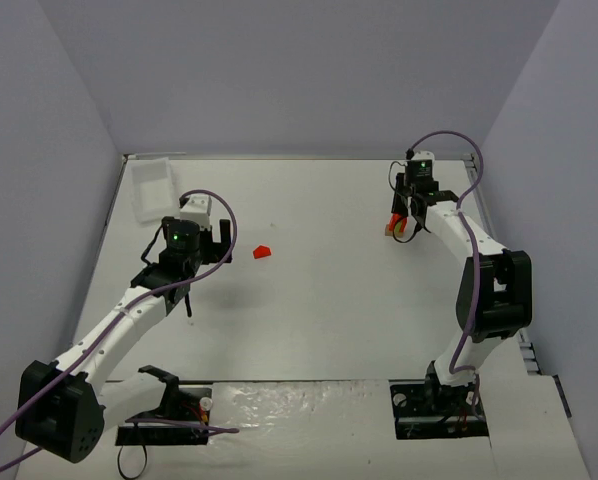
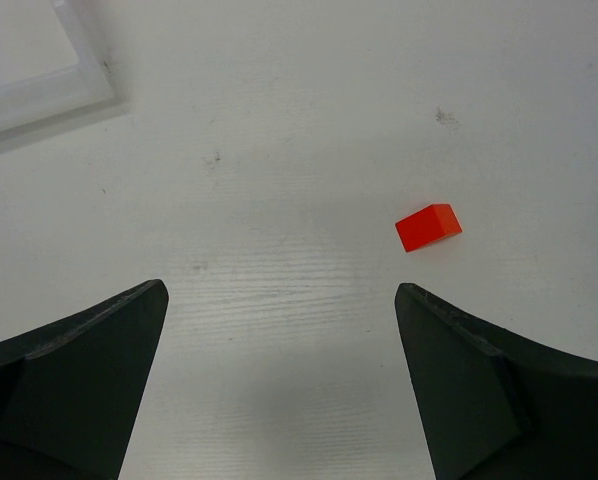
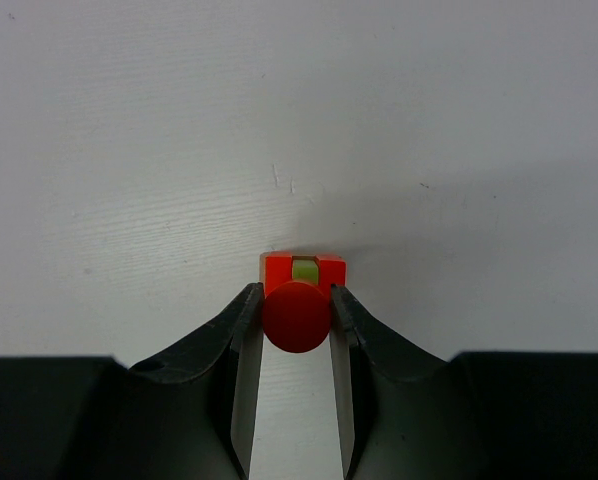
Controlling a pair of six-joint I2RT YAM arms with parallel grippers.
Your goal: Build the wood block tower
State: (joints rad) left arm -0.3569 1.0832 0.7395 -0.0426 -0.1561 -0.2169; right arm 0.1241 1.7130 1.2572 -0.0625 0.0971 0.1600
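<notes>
Grasping right claw point(image 3: 295, 294): is pinching the wood block tower point(image 3: 297, 318).
Left claw point(image 2: 281, 290): is hanging released near red block point(image 2: 428, 227).

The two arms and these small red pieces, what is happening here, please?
The right gripper is shut on a round red piece at the far right of the table. Just behind it are a square red block and a yellow-green stick. The left gripper is open and empty above the table, with a loose red block lying ahead to its right.
</notes>
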